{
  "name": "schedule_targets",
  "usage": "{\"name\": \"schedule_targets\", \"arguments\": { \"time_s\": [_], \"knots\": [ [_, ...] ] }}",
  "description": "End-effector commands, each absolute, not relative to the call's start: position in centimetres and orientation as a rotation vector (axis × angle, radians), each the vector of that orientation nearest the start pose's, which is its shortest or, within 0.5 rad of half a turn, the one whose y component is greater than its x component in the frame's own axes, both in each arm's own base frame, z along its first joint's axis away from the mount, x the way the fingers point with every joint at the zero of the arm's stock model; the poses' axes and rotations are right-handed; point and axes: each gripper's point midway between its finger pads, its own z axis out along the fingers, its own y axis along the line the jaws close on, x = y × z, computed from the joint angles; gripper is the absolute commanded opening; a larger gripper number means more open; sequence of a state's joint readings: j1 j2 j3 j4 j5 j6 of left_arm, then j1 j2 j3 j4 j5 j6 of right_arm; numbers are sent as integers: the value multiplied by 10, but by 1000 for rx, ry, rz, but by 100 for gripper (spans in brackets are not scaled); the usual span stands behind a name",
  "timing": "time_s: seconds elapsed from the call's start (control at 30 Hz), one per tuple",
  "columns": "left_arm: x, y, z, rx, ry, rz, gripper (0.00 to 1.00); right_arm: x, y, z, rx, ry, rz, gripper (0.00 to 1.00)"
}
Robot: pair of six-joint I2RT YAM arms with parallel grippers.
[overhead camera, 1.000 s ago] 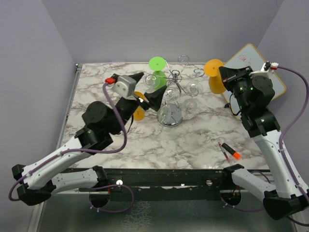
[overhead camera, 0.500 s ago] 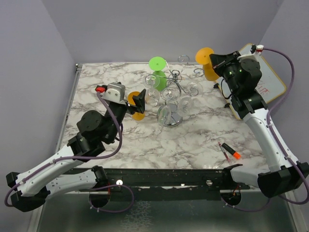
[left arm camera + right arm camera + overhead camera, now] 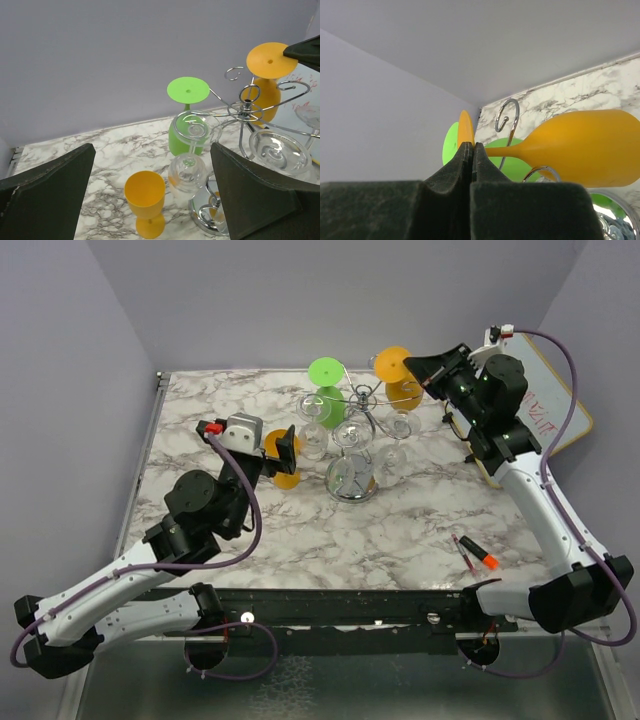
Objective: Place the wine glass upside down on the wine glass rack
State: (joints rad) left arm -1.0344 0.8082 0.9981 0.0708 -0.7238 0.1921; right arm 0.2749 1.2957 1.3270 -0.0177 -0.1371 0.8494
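My right gripper (image 3: 411,366) is shut on the rim of the foot of an orange wine glass (image 3: 400,390). It holds the glass upside down beside the top right hooks of the chrome rack (image 3: 366,412). In the right wrist view the pads (image 3: 472,145) pinch the foot, and the orange bowl (image 3: 590,147) lies beside a rack hook (image 3: 507,117). My left gripper (image 3: 285,452) is open and empty, left of the rack. A second orange glass (image 3: 145,200) stands upright on the table well below its fingers (image 3: 255,200).
A green glass (image 3: 324,390) and several clear glasses (image 3: 352,435) hang upside down on the rack, above its round base (image 3: 352,483). A whiteboard (image 3: 555,390) leans at the far right. A red marker (image 3: 478,557) lies on the marble near the right front.
My right arm has carried the orange glass left, up to the rack's hooks. My left gripper has drawn back from the rack to the left, uncovering the upright orange glass.
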Motion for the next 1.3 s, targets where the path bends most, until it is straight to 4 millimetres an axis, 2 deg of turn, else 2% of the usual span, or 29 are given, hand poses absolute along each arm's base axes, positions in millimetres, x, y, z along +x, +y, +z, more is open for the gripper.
{"name": "schedule_targets", "arguments": {
  "time_s": [0.0, 0.3, 0.67, 0.97, 1.27],
  "knots": [
    [248, -158, 419, 176, 1372, -147, 99, 385, 178, 421, 338, 1608, 1061, 1],
    [258, -153, 414, 119, 1423, -54, 99, 365, 180, 412, 311, 1633, 1097, 1],
    [262, -152, 413, 105, 1442, -12, 99, 351, 146, 413, 408, 1594, 939, 1],
    [264, -159, 409, 130, 1443, -17, 99, 369, 120, 417, 484, 1538, 772, 1],
    [268, -165, 400, 168, 1467, 11, 99, 387, 126, 406, 474, 1565, 760, 1]
  ]
}}
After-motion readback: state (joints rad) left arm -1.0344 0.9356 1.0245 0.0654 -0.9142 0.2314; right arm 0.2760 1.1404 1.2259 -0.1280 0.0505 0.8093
